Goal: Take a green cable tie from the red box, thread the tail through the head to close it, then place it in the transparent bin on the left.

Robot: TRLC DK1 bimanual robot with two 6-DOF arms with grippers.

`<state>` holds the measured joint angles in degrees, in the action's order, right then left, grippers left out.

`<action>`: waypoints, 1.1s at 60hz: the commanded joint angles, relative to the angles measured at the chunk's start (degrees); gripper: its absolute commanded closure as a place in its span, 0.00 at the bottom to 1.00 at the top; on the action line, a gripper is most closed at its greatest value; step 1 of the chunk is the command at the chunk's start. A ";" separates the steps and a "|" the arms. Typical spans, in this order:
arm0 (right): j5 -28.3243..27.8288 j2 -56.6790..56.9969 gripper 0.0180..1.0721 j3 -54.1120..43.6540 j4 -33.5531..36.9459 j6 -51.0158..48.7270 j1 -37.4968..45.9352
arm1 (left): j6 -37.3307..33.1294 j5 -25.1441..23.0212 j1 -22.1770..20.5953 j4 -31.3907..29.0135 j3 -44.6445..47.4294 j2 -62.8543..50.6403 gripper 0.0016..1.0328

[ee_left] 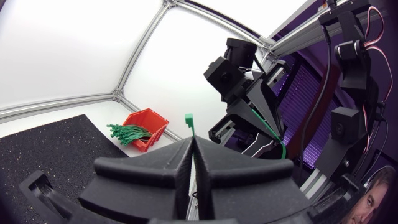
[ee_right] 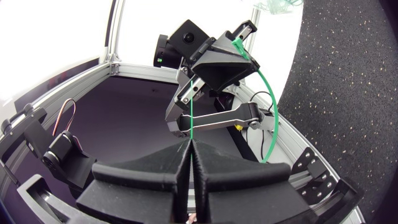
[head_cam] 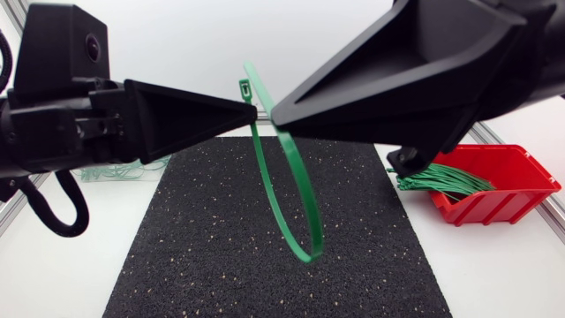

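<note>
Held the tie (head_cam: pixel 311 254) up over the mat (head_cam: pixel 203 247) with both grippers, tip to tip and well clear of the surface. Clenched the left gripper (head_cam: pixel 250 113) on the strap just under the head (head_cam: pixel 244 87), with the head poking up free past the fingertips. Saw the same from the left wrist: fingers pressed together on the strap, head (ee_left: pixel 189 119) upright just ahead of them, nothing threaded through it there. Clenched the right gripper (head_cam: pixel 278 115) on the tail side of the strap. Confirmed that from the right wrist, where the fingers (ee_right: pixel 168 168) stood shut on the thin green strip rising from between them. Let the rest of the tie hang below the two tips as a long open loop, its bend high over the mat and not touching. Found the red box (head_cam: pixel 503 205) on the table beside the mat's right edge, with spare ties (head_cam: pixel 446 181) sticking out over its rim toward the mat. Made out the bin (head_cam: pixel 84 175) off the mat's far left corner, partly hidden behind the left arm, with a few green ties inside.
</note>
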<state>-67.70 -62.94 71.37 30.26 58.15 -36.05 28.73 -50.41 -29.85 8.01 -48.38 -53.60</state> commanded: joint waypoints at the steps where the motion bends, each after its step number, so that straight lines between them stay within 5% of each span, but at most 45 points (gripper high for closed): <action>1: -0.15 -1.40 0.95 1.84 2.35 2.05 -1.12 | 2.21 0.14 -1.71 0.95 1.71 1.31 0.97; 20: 0.20 -2.54 0.95 4.21 7.71 2.14 -0.86 | 0.98 5.33 -6.45 1.04 1.97 2.72 0.97; 66: 2.84 -9.84 0.95 12.03 16.58 2.49 -0.60 | -4.12 9.90 -5.49 1.83 7.07 2.98 0.97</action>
<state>-65.12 -71.31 81.36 45.67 58.78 -36.67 25.85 -41.10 -35.73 8.62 -43.44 -49.80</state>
